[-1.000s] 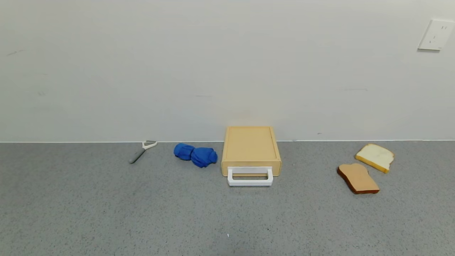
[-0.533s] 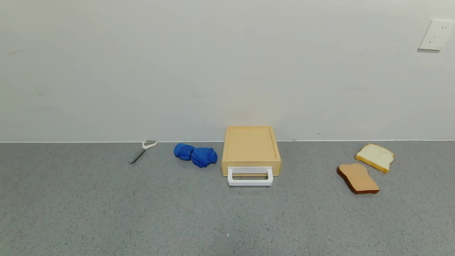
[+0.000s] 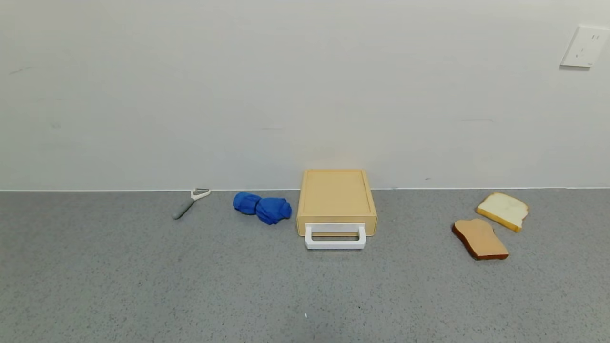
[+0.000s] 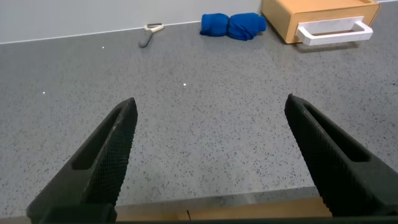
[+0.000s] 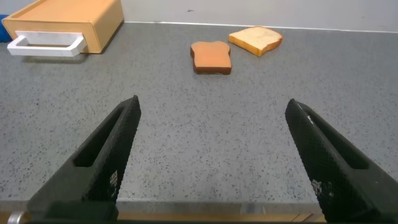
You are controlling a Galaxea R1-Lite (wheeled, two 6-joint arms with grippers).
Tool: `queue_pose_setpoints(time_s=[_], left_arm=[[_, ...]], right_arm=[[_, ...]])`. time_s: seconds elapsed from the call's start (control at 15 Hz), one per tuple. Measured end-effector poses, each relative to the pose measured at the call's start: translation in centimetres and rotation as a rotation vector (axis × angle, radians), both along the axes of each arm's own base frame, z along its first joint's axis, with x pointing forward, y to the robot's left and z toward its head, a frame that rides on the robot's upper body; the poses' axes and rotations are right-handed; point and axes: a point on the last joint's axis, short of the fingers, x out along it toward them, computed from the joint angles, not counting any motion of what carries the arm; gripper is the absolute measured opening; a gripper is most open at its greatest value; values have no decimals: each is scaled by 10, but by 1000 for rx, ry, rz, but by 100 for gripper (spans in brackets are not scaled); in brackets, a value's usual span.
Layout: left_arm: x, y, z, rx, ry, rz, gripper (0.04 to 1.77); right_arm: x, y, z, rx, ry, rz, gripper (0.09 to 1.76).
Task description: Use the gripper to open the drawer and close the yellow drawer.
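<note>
The yellow-tan drawer [image 3: 336, 197] sits against the back wall at the centre of the grey counter, with its tray pushed in and its white loop handle [image 3: 335, 241] facing me. It also shows in the left wrist view [image 4: 311, 18] and in the right wrist view [image 5: 68, 22]. Neither gripper appears in the head view. My left gripper [image 4: 211, 109] is open and empty over the counter's front edge, far from the drawer. My right gripper [image 5: 214, 109] is open and empty, also at the front edge.
A crumpled blue cloth [image 3: 262, 206] lies just left of the drawer, and a grey-handled peeler [image 3: 189, 202] farther left. A brown bread slice [image 3: 479, 239] and a white one [image 3: 503, 210] lie to the right. A wall socket [image 3: 584, 46] is at upper right.
</note>
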Motion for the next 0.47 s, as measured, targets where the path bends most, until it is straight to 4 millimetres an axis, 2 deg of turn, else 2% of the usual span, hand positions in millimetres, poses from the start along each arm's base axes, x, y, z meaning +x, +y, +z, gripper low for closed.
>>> queue_pose_setpoints(time_s=[0.47], left_arm=[[0,0,0,0,0,0,171]], right_arm=[[0,0,0,0,0,0,171]])
